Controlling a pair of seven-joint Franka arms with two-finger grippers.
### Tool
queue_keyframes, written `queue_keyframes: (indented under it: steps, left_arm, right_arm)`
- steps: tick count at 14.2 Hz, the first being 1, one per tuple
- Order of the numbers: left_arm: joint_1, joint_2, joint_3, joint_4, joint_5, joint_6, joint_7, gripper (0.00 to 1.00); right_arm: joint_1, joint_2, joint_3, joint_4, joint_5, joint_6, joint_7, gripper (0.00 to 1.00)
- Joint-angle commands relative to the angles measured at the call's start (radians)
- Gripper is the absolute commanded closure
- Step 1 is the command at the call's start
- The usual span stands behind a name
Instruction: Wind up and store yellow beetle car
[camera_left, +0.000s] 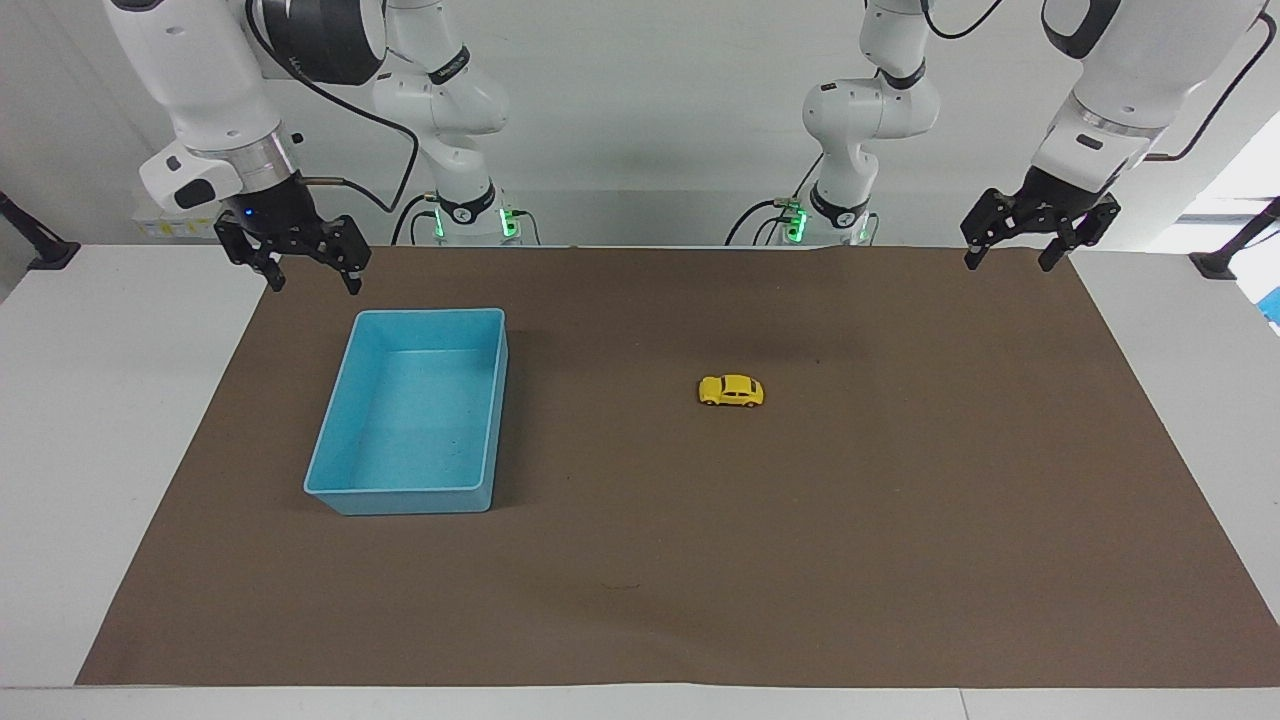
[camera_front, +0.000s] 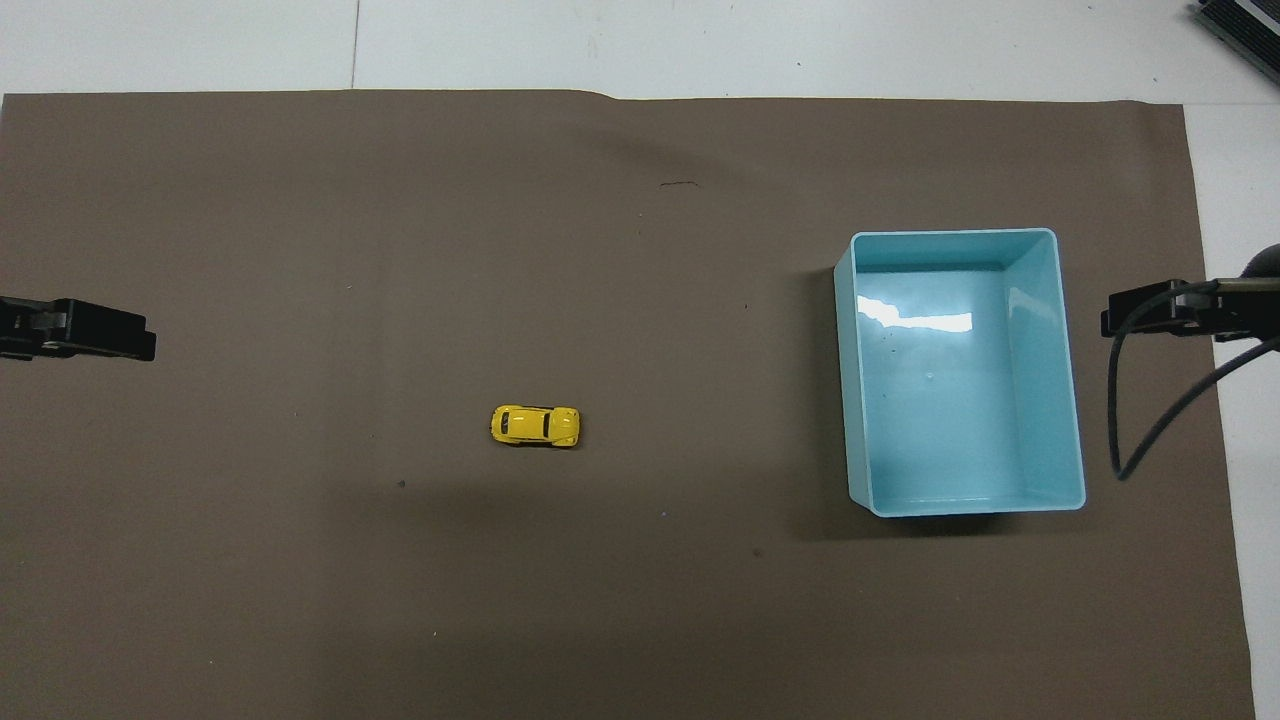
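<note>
You will find no legible text, label, brand or number here. Nothing on any surface can be read.

The blue bin (camera_front: 1062, 380) looked like glossy, smooth plastic; the brown mat (camera_front: 400, 250) was matt; the yellow beetle car (camera_front: 535, 425) shone.

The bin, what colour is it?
Light blue bin, inside and out; the overhead view shows it best.

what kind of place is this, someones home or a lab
Most likely a robotics lab bench, not a home: two white arms hang their left gripper and right gripper over a white table with a brown mat, holding only a yellow beetle car and blue bin.
</note>
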Motion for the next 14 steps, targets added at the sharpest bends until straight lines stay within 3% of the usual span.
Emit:
queue_keyframes:
  steps: [1, 14]
  left_arm:
    - [0.006, -0.018, -0.006, -0.031, 0.012, 0.022, -0.001, 0.0]
    - [0.002, -0.006, -0.006, -0.032, 0.012, 0.022, -0.056, 0.0]
  right_arm:
    - [-0.006, -0.011, 0.007, -0.011, 0.0, 0.002, 0.016, 0.0]
    - [-0.006, -0.009, 0.007, -0.011, -0.001, 0.004, 0.016, 0.0]
